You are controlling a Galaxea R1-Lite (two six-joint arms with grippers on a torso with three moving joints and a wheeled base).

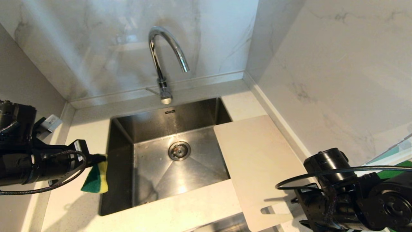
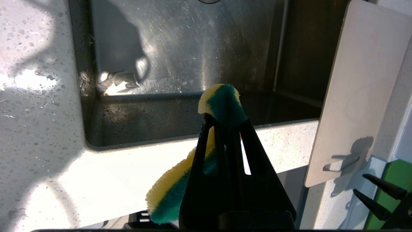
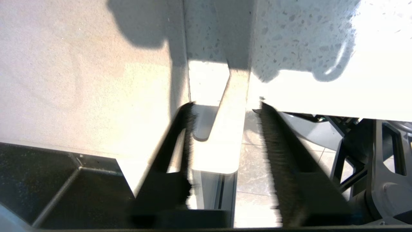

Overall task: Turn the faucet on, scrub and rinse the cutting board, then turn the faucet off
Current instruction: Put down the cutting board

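Right pincer (image 3: 225, 129) stands open around the handle end of the cutting board (image 1: 257, 158), a big, thin, pale board; left pincer (image 2: 225, 124) squeezes a sponge (image 1: 96, 178).

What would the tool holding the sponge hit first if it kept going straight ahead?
Probably nothing close by: the left tool, shut on the sponge, points into the open sink. Farther along lies the inside of the sink, though depth is unclear.

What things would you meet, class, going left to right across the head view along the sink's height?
Left tool holding the sponge → sink → drain → cutting board → right arm.
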